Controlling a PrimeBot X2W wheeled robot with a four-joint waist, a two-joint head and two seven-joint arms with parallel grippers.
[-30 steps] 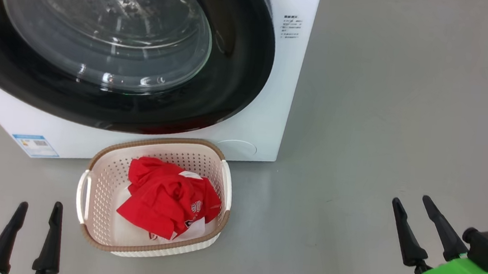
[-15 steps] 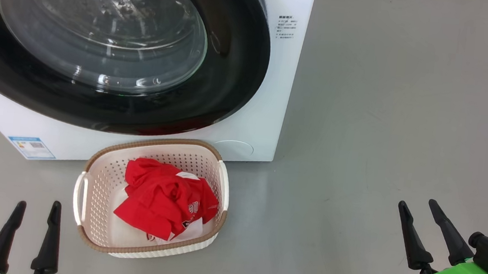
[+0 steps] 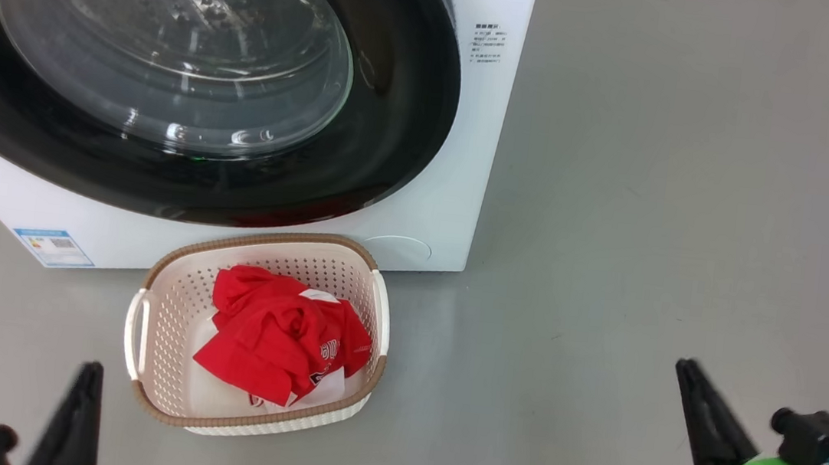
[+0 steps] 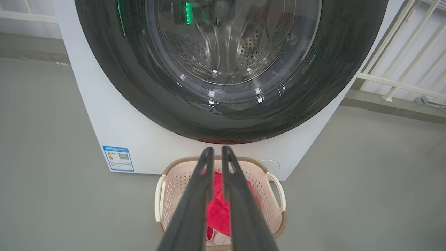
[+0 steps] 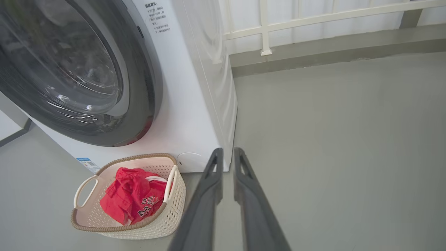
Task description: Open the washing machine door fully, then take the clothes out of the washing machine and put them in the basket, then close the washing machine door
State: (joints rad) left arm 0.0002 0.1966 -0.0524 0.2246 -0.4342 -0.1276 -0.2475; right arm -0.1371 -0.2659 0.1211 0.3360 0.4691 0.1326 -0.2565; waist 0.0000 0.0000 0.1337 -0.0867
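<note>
Down on the smooth grey floor [image 3: 655, 212], the perforated cream basket [image 3: 168, 307] with its brown woven-look rim is sitting just in front of the boxy white washing machine [image 3: 460, 160]. Crumpled red clothes [image 3: 272, 337] are lying inside it. The washing machine door [image 3: 394, 130], glossy black around bulging clear glass, is sitting flush against the front. The left gripper [image 4: 215, 153] and the right gripper [image 5: 225, 153] are each hanging empty, long dark tapered fingers nearly together with a narrow slit between them.

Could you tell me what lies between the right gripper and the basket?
Only bare grey floor separates the right gripper from the basket, seen in the head view.
</note>
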